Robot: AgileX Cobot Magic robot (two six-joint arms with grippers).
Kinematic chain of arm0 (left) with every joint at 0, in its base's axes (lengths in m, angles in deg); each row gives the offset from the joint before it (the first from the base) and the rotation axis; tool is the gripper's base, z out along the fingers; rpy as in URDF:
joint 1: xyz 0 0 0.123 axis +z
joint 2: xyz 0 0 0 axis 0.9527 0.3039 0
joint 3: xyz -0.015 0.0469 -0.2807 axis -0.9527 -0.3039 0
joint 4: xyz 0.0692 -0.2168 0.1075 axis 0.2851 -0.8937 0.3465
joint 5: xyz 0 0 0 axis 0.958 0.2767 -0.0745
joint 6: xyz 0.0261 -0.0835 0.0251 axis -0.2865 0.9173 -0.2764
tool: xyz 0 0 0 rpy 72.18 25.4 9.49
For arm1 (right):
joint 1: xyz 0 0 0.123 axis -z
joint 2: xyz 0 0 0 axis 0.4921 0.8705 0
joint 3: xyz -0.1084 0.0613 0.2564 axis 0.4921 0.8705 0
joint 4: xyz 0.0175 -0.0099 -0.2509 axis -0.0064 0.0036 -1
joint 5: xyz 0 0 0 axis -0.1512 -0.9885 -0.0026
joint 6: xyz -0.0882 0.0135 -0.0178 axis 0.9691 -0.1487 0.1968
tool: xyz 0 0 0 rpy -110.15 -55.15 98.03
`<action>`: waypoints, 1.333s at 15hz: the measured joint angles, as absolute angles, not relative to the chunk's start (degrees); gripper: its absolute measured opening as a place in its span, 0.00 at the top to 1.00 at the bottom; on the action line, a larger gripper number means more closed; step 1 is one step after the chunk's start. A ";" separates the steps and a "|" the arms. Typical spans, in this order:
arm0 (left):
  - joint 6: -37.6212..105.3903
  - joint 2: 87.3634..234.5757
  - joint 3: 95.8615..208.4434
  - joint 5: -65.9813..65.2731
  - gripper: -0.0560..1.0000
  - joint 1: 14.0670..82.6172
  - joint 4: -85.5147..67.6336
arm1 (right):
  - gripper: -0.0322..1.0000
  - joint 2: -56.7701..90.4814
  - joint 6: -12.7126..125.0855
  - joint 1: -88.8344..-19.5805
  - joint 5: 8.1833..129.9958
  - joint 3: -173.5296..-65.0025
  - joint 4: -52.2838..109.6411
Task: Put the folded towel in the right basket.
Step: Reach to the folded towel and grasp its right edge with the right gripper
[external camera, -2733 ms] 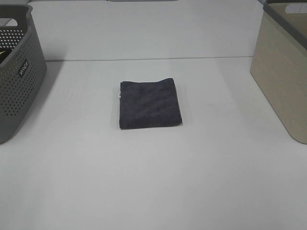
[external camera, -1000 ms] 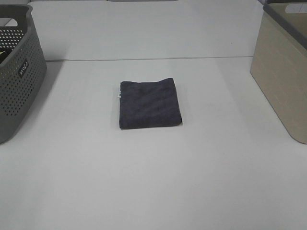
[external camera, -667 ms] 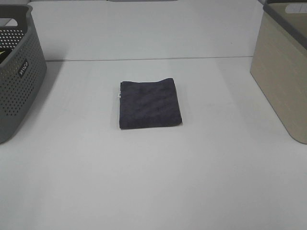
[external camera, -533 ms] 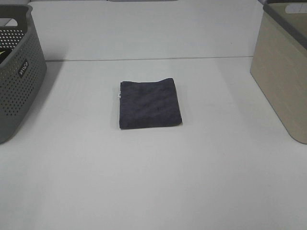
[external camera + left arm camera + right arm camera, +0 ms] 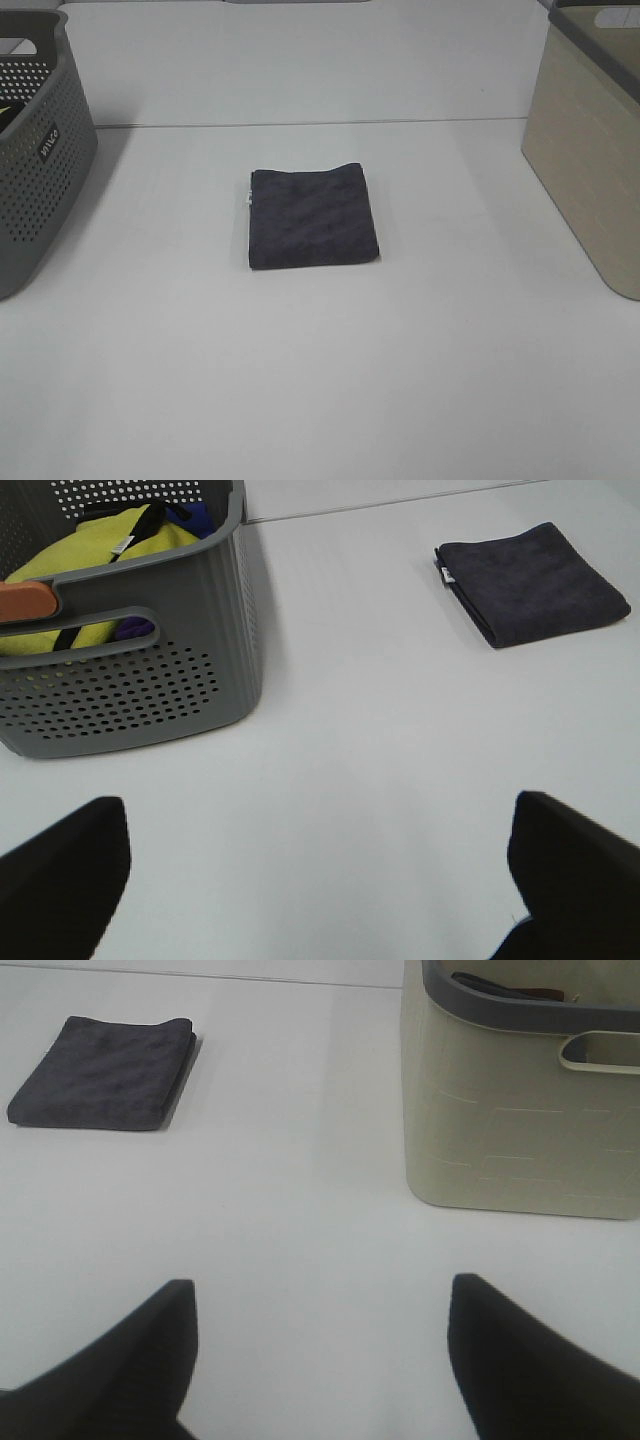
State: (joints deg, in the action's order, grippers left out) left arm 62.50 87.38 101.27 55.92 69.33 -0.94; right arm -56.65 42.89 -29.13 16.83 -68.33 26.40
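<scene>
Exterior high view: a dark folded towel point(image 5: 313, 217) lies flat and square on the white table point(image 5: 320, 390), out in the open between two baskets and touching neither, a spot either arm could likely reach. No arm shows in this view.

The right pincer point(image 5: 320, 1360) hangs low over the table with its two fingers spread wide, gripping nothing and touching nothing that can be seen. The towel sits well ahead of it, off toward the other arm's side. The beige right basket point(image 5: 520, 1110), the towel's destination, stands upright near the pincer and ahead on its outer side, its open top free for a drop from above. Something dark shows just inside its rim.

The left pincer point(image 5: 320, 875) is likewise fully spread and empty. The grey perforated left basket point(image 5: 130, 670) stands ahead on its outer side with yellow cloth point(image 5: 95, 555) heaped inside, and the towel lies farther ahead, toward the middle of the table.

By this layout the job looks unstarted: the towel is ungripped and well apart from the right basket, and the right arm appears best placed to fetch it
</scene>
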 joint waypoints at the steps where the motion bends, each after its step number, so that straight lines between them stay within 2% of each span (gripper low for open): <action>1: 62.50 87.38 101.27 55.92 0.02 69.33 -0.94 | 0.31 -56.65 42.89 -29.13 16.83 -68.33 26.40; 6: 62.50 87.38 101.27 55.92 0.02 69.33 -0.94 | 0.31 -55.79 42.49 -29.13 18.21 -68.55 26.40; 8: 62.50 87.38 101.27 55.92 0.02 69.33 -0.94 | 0.31 -50.92 41.35 -29.13 23.65 -69.13 26.40; 13: 62.50 87.38 101.27 55.92 0.02 69.33 -0.94 | 0.31 -26.46 40.08 -29.13 33.39 -74.28 31.90; 20: 62.50 87.38 101.27 55.92 0.02 69.33 -0.94 | 0.31 8.38 51.72 -29.13 32.59 -96.97 39.35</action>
